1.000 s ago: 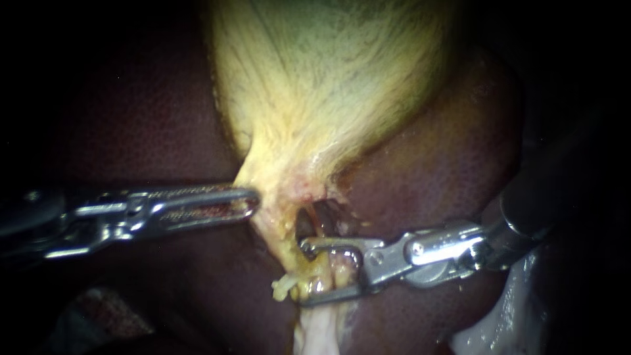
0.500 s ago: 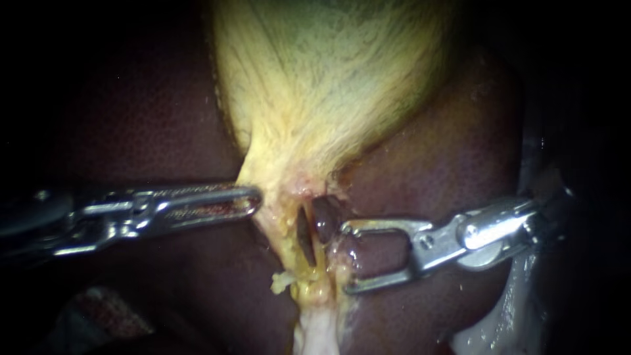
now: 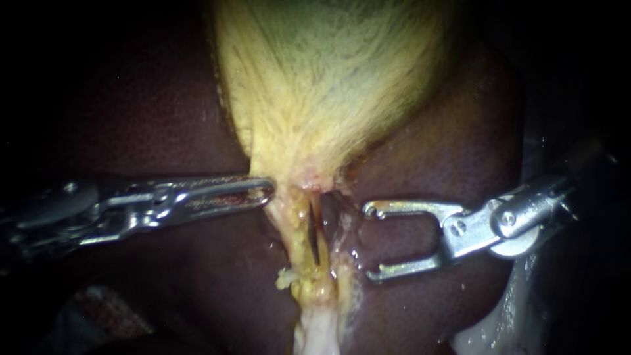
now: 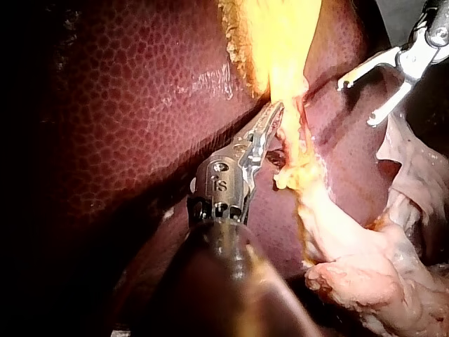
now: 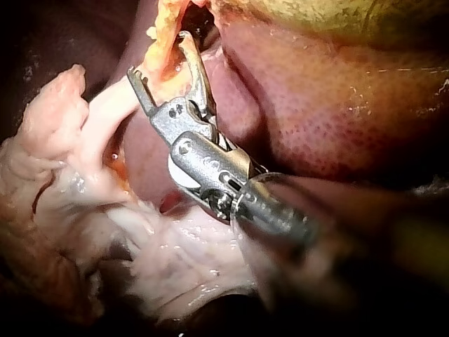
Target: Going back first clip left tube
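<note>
right instrument: jaws wide open and empty, now drawn back off the tubes they straddled a second ago, just beside them over the liver | left instrument: jaws closed on the yellow neck of the gallbladder | left tube: between both tips, free; no clip discernible | withdrawal looks nearly done

Behind my work lies the dark red-brown, finely mottled liver, glistening under the light at its middle and fading into blackness toward its edges. Wet, pale whitish tissue lies at its lower right edge.
</note>
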Controlling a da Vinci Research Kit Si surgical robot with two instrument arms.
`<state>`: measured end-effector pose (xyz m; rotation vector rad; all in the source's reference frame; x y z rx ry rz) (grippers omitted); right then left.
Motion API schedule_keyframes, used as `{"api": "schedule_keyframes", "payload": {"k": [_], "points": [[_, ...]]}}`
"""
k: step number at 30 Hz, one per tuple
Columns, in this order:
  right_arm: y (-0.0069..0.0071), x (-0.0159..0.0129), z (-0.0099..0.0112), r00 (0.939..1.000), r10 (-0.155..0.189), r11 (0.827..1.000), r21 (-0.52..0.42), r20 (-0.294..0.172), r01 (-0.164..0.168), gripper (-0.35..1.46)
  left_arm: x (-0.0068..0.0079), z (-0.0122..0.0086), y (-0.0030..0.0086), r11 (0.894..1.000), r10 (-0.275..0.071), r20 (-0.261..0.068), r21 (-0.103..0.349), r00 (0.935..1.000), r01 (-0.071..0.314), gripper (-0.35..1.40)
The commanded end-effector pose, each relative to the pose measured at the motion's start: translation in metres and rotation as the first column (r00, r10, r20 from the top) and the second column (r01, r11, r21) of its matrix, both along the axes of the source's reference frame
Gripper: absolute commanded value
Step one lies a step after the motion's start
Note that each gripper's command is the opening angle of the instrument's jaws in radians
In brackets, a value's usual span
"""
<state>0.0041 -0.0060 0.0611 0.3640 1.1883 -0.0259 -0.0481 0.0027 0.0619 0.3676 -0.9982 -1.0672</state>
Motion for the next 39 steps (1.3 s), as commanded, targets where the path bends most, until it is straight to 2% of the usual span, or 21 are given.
{"api": "schedule_keyframes", "payload": {"k": [1, 9, 17, 39], "points": [[0.0, -0.0002, 0.0, 1.0, -0.002, 1.0, -0.004, -0.001, 0.002, 0.6, -0.0002, 0.0001, -0.0001, 1.0, 0.004, 0.0, 0.001, 1.0, -0.004, -0.06], [0.0006, -0.001, -0.0004, 0.9997, -0.019, 0.999, -0.049, -0.014, 0.018, 0.6, -0.001, 0.0007, -0.0003, 1.0, 0.011, -0.001, 0.003, 0.9999, -0.011, -0.06], [0.0015, -0.0019, -0.0011, 0.9998, -0.016, 0.997, -0.081, -0.014, 0.015, 0.6, -0.0013, 0.0008, -0.0004, 1.0, 0.012, 0.0, 0.002, 0.9999, -0.012, -0.06], [0.0014, -0.0022, -0.0013, 1.0, -0.004, 0.996, -0.086, -0.006, 0.004, 0.6, -0.0018, 0.0016, -0.0004, 1.0, 0.018, -0.003, 0.004, 0.9998, -0.018, -0.06]]}}
